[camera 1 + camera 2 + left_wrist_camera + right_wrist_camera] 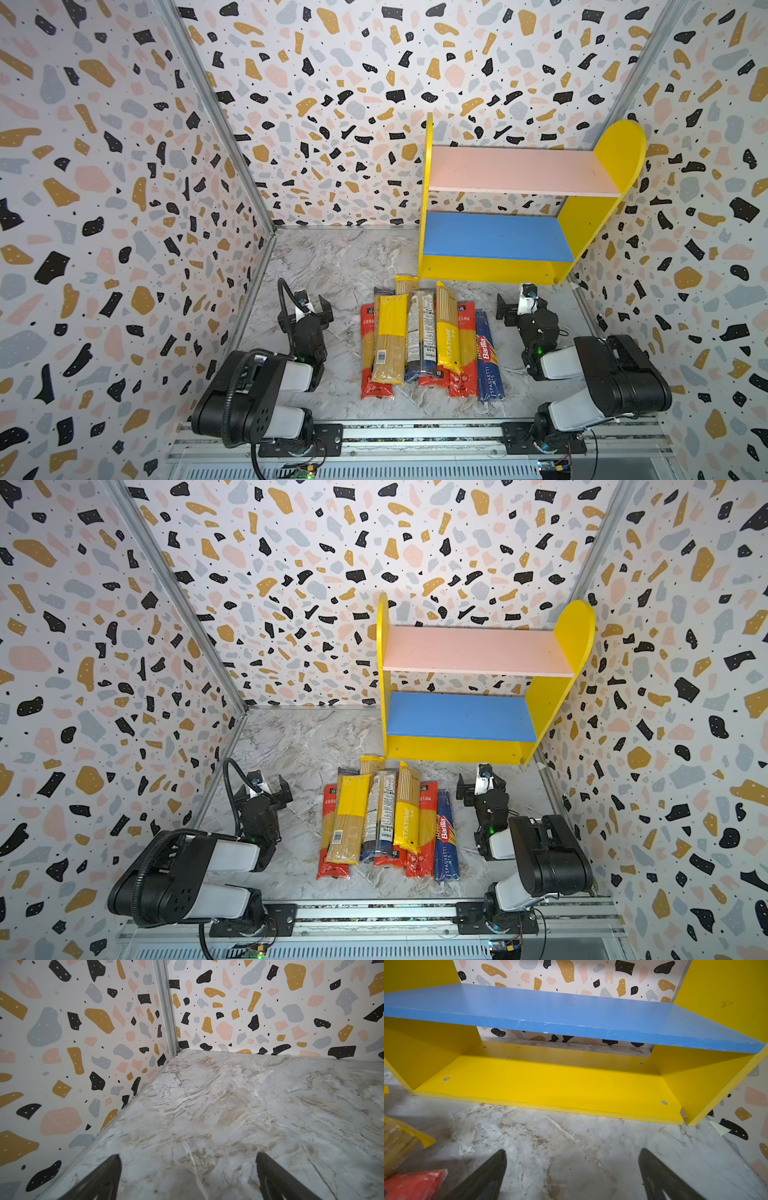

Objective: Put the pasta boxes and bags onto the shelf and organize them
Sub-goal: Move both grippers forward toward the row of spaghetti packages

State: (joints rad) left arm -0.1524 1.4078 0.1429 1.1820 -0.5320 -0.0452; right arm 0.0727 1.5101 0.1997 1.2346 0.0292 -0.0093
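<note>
Pasta packs (432, 345) heaped before shelf (494, 237), marble tabletop (332, 266) around, left and right jaws apart, empty

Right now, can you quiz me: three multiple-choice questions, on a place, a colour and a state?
1. Where are the pasta packs relative to the shelf?
A. on top of it
B. on the table in front of it
C. behind it
2. What colour is the top board?
A. pink
B. green
C. black
3. How is the right gripper?
A. open, empty
B. gripping a pack
C. gripping the shelf
Answers: 1 B, piled on marble; 2 A, pink above the blue board; 3 A, fingers apart, nothing between.
</note>
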